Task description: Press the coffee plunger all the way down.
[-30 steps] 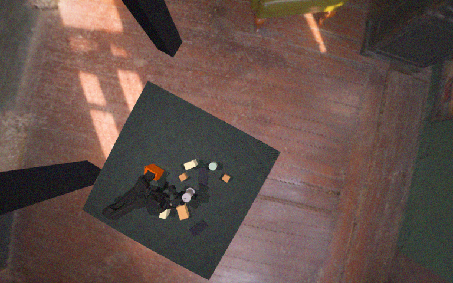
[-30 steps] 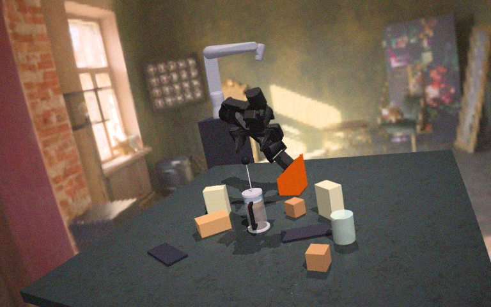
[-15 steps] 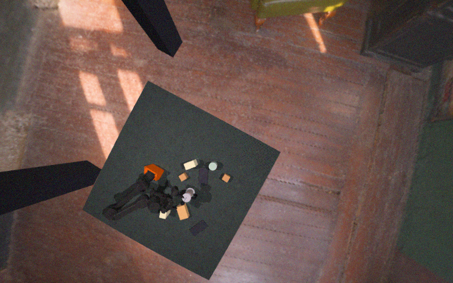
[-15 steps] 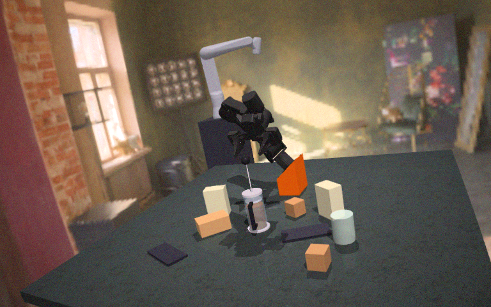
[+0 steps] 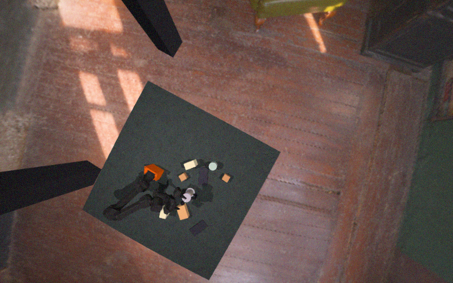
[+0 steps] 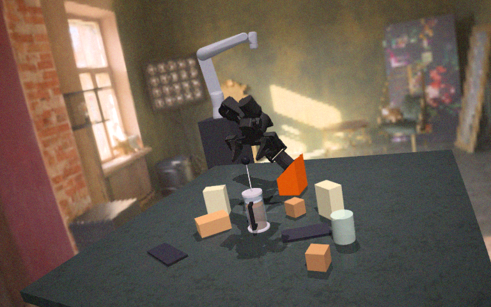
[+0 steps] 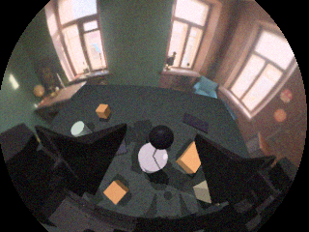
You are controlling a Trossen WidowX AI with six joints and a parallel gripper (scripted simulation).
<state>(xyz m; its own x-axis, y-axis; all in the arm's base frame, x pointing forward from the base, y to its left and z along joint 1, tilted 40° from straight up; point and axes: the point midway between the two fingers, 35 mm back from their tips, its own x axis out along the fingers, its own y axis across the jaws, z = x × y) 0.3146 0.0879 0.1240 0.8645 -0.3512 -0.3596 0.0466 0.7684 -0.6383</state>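
The end effector (image 6: 249, 149) hangs wide apart, holding nothing, just above the raised plunger knob (image 6: 245, 159); the press (image 6: 254, 211) stands upright on the table (image 6: 398, 224), with the orange wedge (image 6: 293, 176) at its 1 o'clock.

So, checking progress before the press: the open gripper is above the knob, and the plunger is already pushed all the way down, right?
Not quite. The gripper is open above the knob, but the exterior view shows the plunger rod standing fully raised above the press.

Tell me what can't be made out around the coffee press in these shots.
- Top view: the arm covers part of the coffee press; the knob can't be picked out.
- Exterior view: whether the open pincer touches the plunger knob is too small to tell.
- Wrist view: the knob hides part of the press lid.
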